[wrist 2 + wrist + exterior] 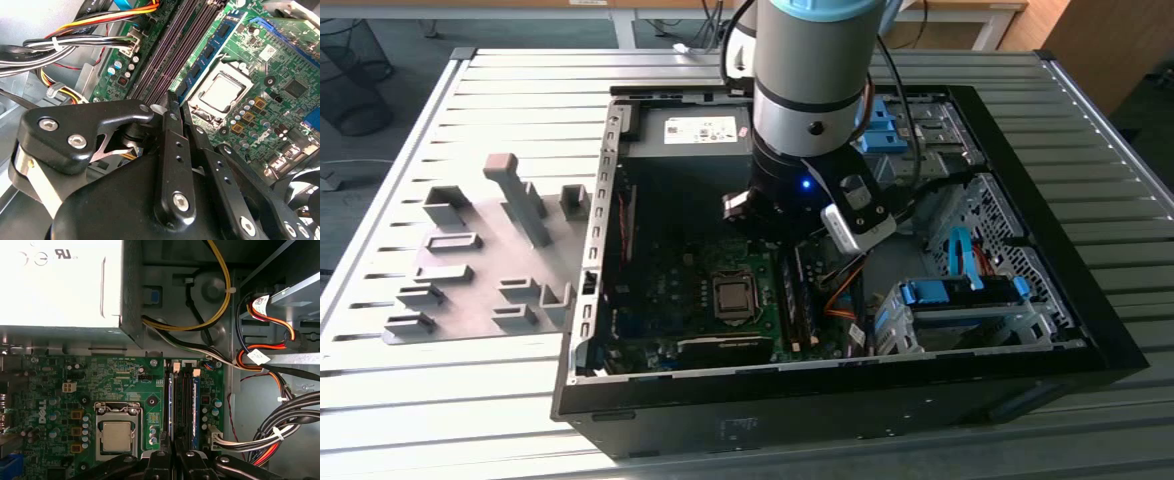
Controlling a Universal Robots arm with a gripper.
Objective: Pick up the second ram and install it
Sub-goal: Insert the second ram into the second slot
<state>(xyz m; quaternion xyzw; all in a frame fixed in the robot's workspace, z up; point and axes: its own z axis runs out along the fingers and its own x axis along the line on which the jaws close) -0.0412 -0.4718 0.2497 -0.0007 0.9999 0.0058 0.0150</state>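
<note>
Down inside the open computer case (pixel 1067 300), the claw (pixel 169 107) hangs just over the memory slots (pixel 182 400) with its jaws drawn together; whether they pinch anything I cannot tell from these angles. In the second wrist view its tip stands right at the near end of a blue stick with dark chips, which I take to be the second ram (pixel 210 55); this lies along the slot nearest the processor socket (pixel 116 435), and it looks seated or nearly so, though that is a judgement. The step in hand seems to be the installing, not the picking up; finishing it calls for a straight, even push down along the slot, with the board kept upright and clear of the cable bundle (pixel 280 430) just beside the slots. Beyond the motherboard sits the pale power supply (pixel 60 285); the arm (pixel 807 80) comes down from above. The case rests on a slatted metal counter (pixel 454 100); grey holder blocks (pixel 520 200) stand right beside the case, toward the exterior view's left. Past the counter lies grey floor with a wire basket (pixel 354 80).
</note>
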